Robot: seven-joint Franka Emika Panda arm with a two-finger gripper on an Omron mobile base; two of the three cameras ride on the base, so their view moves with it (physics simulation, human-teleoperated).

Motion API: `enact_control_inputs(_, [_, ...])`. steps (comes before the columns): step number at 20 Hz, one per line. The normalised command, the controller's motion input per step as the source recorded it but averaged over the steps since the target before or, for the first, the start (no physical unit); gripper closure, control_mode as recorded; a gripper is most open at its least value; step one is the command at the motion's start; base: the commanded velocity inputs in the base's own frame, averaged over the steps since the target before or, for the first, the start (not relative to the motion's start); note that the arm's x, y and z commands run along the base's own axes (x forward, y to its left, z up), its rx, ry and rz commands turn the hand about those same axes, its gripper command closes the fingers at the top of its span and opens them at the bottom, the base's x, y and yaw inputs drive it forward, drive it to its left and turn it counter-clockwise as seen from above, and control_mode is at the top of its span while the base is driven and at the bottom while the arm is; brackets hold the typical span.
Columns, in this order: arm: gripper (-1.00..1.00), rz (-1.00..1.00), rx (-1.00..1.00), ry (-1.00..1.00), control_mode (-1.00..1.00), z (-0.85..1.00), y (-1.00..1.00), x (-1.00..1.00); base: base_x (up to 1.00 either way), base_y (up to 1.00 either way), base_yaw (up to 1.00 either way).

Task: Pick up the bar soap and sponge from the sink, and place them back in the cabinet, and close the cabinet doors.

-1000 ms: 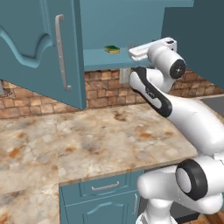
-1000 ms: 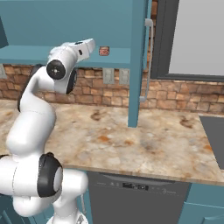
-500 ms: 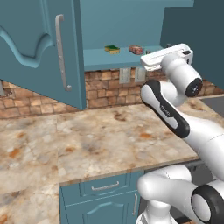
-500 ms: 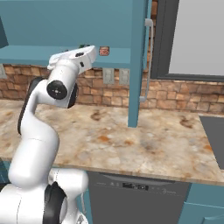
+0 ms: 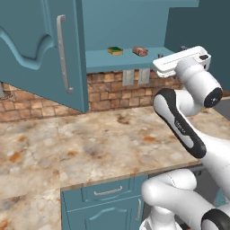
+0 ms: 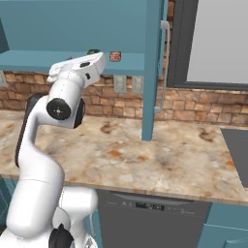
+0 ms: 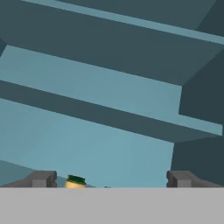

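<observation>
Cabinet [image 5: 130, 27] open, both cabinet doors [image 5: 42, 49] swung out over the marble desk [image 5: 103, 143]. Sponge [image 5: 115, 50] and bar soap [image 5: 140, 51] sit side by side on the cabinet shelf [image 5: 103, 61] — apart, not touching. Gripper [image 7: 109, 179] near the shelf's front edge, jaws spread wide, holding nothing — sponge low by the left jaw in the hand view.

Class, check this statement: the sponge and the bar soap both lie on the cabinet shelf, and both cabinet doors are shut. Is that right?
Not quite. The sponge and bar soap do lie on the cabinet shelf, but the cabinet doors stand open, as the left base view shows.
</observation>
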Motion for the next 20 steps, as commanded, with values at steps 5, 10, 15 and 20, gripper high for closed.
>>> enact_control_inputs(5, [-1.00, 0.00, 0.00, 0.09, -1.00, 0.24, 0.00, -0.52, 0.00, 0.00, 0.00])
enact_control_inputs(10, [-1.00, 0.00, 0.01, 0.13, -1.00, 0.15, 0.00, -0.62, 0.00, 0.00, 0.00])
enact_control_inputs(15, [-1.00, 0.00, 0.03, 0.09, -1.00, 0.07, -0.01, -0.67, 0.00, 0.00, 0.00])
enact_control_inputs(20, [-1.00, 0.00, 0.00, 0.04, -1.00, 0.03, -0.12, -0.62, 0.00, 0.00, 0.00])
